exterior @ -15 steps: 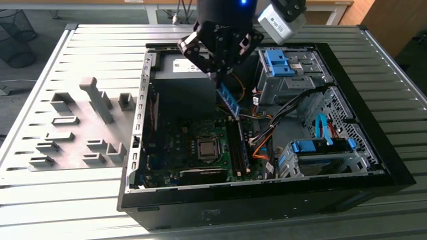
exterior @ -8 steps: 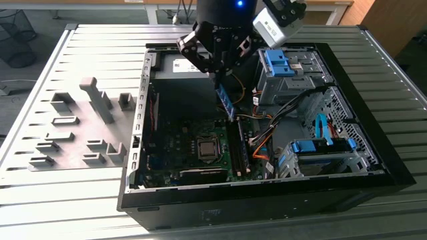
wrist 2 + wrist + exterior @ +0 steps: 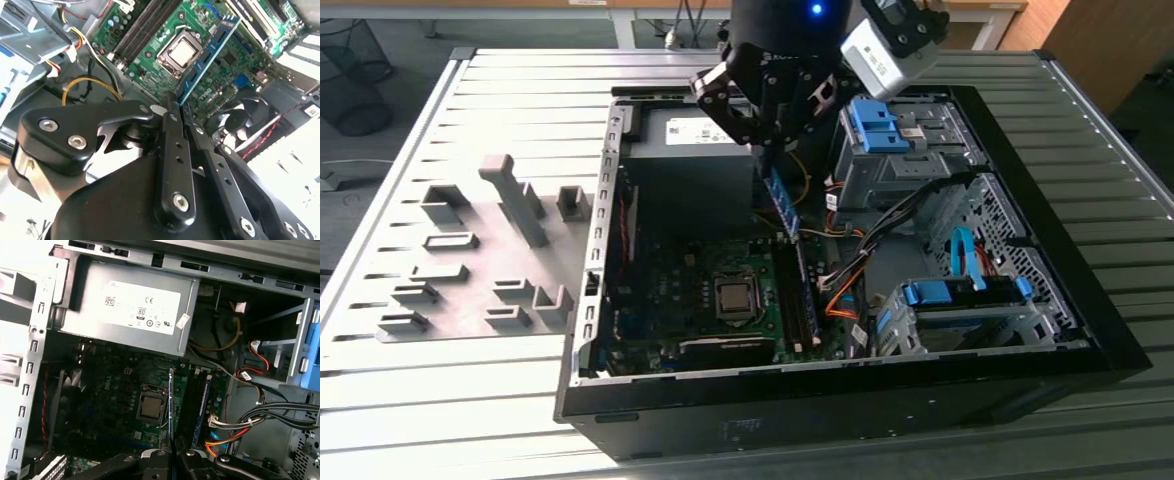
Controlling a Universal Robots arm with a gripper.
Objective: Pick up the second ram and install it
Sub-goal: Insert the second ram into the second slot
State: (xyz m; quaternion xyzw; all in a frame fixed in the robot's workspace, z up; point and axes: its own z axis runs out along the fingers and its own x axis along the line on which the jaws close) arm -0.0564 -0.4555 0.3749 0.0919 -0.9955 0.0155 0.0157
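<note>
The second ram point(image 3: 783, 203), a thin blue-green stick with dark chips, hangs inside the open computer case with my gripper point(image 3: 770, 158) shut on its upper end. In the second wrist view the ram point(image 3: 207, 57) reaches from my gripper point(image 3: 175, 103) out over the green motherboard point(image 3: 150, 75), close by the processor socket point(image 3: 181, 51). In the first wrist view the ram point(image 3: 171, 402) shows edge-on above my gripper point(image 3: 173, 454), between the processor socket point(image 3: 150, 407) and the memory slots point(image 3: 192, 400). It hangs above the board, apart from the slots.
Another blue-edged stick point(image 3: 203, 407) stands in the slots. The power supply point(image 3: 683, 125) fills the case's far end. Drive bays with blue latches point(image 3: 874, 125) and cable bundles point(image 3: 847, 285) crowd the exterior view's right. Grey holder blocks point(image 3: 520, 205) stand on the table at its left.
</note>
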